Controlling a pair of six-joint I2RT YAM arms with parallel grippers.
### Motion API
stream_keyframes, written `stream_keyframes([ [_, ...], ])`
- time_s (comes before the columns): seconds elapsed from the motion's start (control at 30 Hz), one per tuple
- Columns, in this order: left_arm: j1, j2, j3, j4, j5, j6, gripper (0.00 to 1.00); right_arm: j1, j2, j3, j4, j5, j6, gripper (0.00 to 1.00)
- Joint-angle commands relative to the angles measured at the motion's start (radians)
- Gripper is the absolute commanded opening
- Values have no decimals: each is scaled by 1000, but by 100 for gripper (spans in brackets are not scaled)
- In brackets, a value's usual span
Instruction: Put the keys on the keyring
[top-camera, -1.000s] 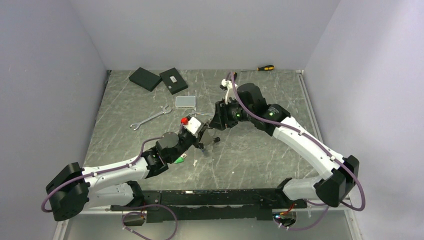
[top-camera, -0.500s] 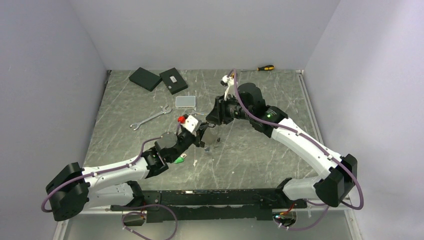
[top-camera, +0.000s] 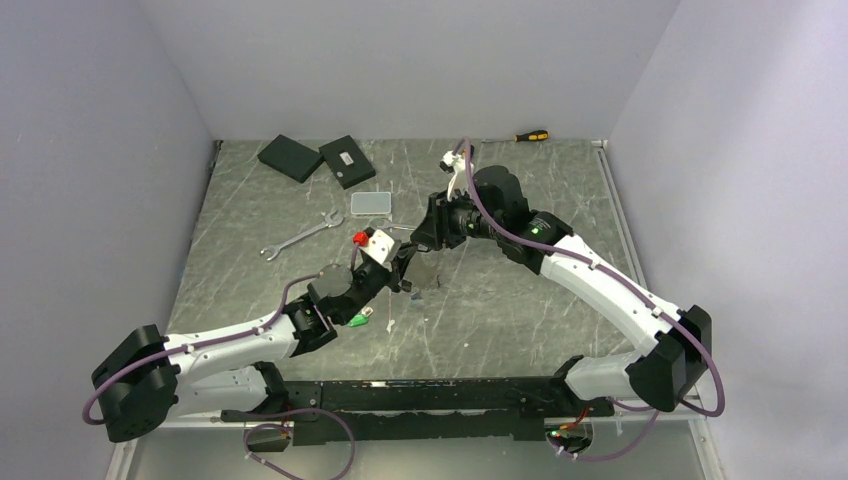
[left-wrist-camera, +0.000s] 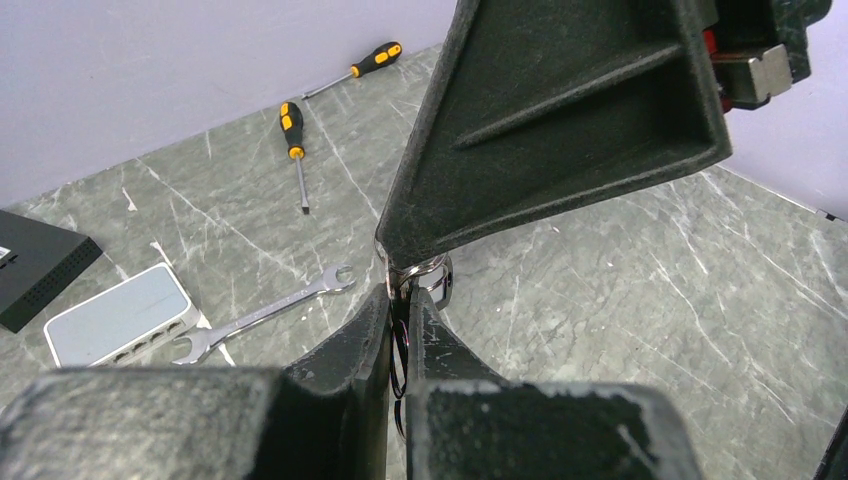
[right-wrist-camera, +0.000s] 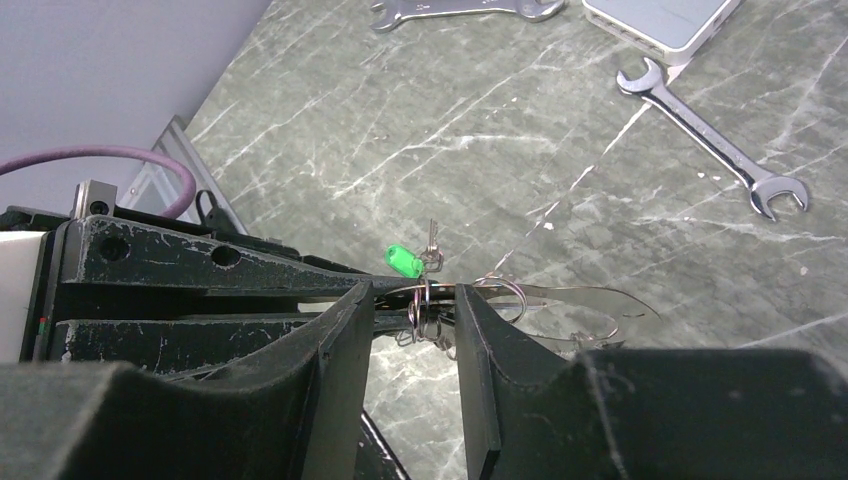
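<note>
My left gripper (top-camera: 406, 272) and right gripper (top-camera: 421, 250) meet above the middle of the table. In the left wrist view the left gripper (left-wrist-camera: 398, 296) is shut on the thin wire of the keyring. The keyring (right-wrist-camera: 570, 289) shows in the right wrist view as a thin silver loop running out past the right finger. My right gripper (right-wrist-camera: 412, 300) is open, its jaws on either side of a few small rings (right-wrist-camera: 427, 318) hanging on the wire. A key with a green tag (right-wrist-camera: 402, 262) lies on the table below; it also shows in the top view (top-camera: 358, 320).
A spanner (top-camera: 300, 236), a silver-grey box (top-camera: 371, 203) and two black boxes (top-camera: 291, 157) (top-camera: 346, 160) lie at the back left. A screwdriver (top-camera: 530, 135) lies at the back wall. A second screwdriver (left-wrist-camera: 294, 130) shows in the left wrist view.
My left gripper has risen slightly with the wire. My right gripper has shifted a little to the left, closer over it.
</note>
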Motion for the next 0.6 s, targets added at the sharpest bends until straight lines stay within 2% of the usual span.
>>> stream_keyframes([
  [0.0, -3, -7, 35, 106, -9, -23, 0, -3, -4, 10, 38, 1, 10, 38],
  [0.2, -3, 3, 37, 121, -9, -25, 0, -3, -15, 2, 42, 0, 13, 33],
  [0.3, -3, 9, 38, 133, -8, -24, 0, -4, -19, -5, 45, -1, 16, 28],
  [0.37, -3, 14, 40, 137, -7, -23, 0, -3, -20, -10, 48, -5, 20, 19],
  [0.47, -3, 21, 42, 138, -5, -20, 0, -4, -21, -8, 46, -4, 19, 1],
  [0.57, -3, 27, 45, 132, -4, -10, 0, -3, -18, 3, 31, 2, 11, 0],
])
